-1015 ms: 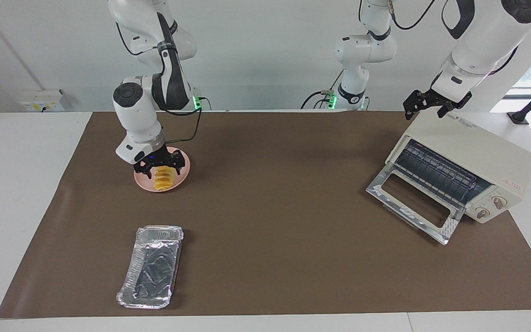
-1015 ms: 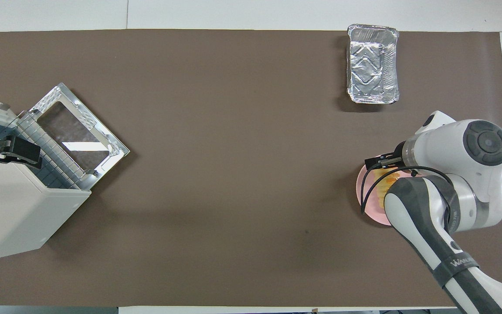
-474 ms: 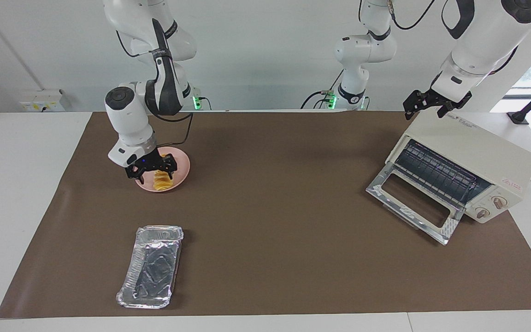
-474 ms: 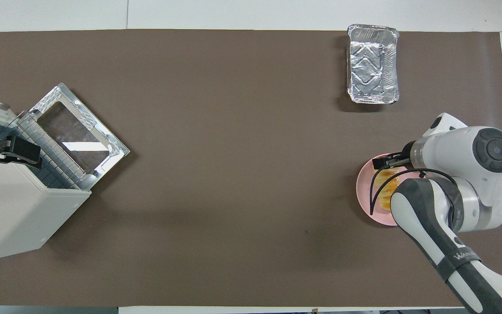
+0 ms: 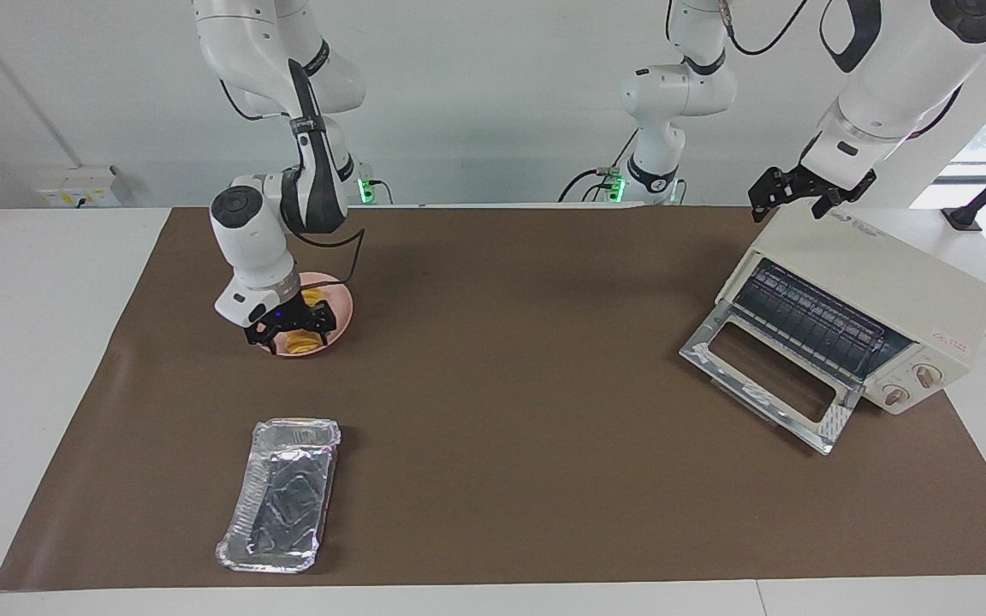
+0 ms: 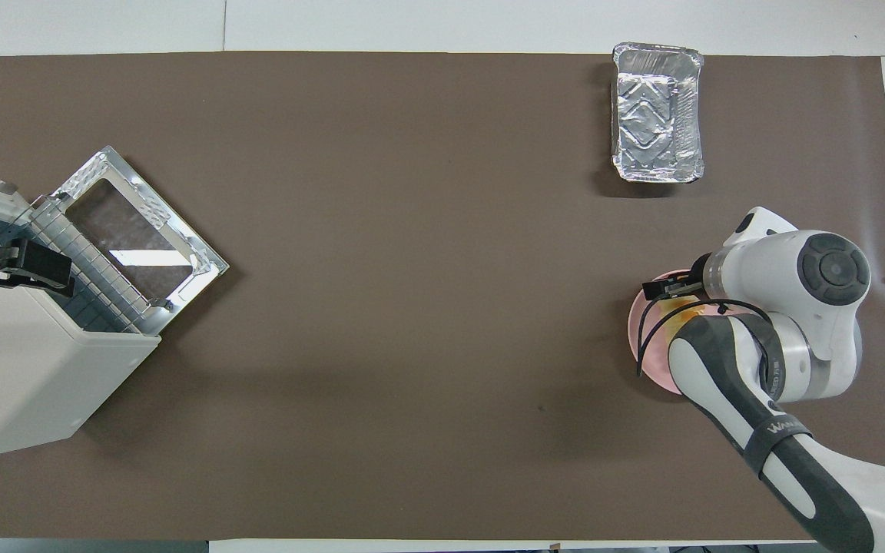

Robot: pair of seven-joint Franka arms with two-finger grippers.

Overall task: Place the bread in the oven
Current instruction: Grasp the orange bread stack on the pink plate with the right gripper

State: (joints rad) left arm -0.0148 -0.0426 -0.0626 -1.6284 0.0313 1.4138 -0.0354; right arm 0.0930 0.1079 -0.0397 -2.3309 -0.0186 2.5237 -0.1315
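The bread [image 5: 302, 344], a ridged yellow-orange loaf, lies on a round pink plate [image 5: 341, 313] toward the right arm's end of the table. My right gripper [image 5: 288, 326] hangs low over the loaf, open, with a finger on either side of it and most of it covered. From overhead the right arm hides part of the plate [image 6: 640, 332], and only a sliver of bread [image 6: 677, 310] shows. The cream oven [image 5: 882, 278] stands at the left arm's end with its glass door [image 5: 769, 376] dropped open and the wire rack showing. My left gripper [image 5: 801, 195] waits open over the oven's top [image 6: 20, 369].
A crinkled silver foil tray [image 5: 283, 494] lies farther from the robots than the plate, also in the overhead view [image 6: 657, 123]. A brown mat [image 5: 510, 359] covers the table between plate and oven.
My right gripper now sits lower over the end of the loaf farther from the robots. The bread stays on the plate. The left arm has not moved.
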